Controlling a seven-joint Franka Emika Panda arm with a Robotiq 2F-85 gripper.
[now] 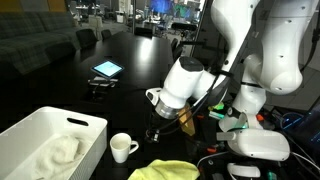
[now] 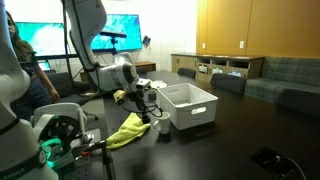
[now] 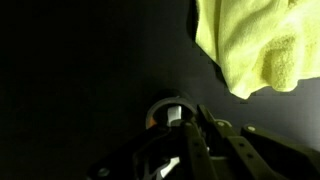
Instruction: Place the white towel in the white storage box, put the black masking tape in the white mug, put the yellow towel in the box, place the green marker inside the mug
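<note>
Black masking tape sits gripped in the pincer; yellow towel nearby.

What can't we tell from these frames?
- Green marker: not found in any view; too small against the dark table.
- White mug contents: hidden by its rim in an exterior view.
- Yellow towel, wrist view: cut off by the top and right edges.
</note>
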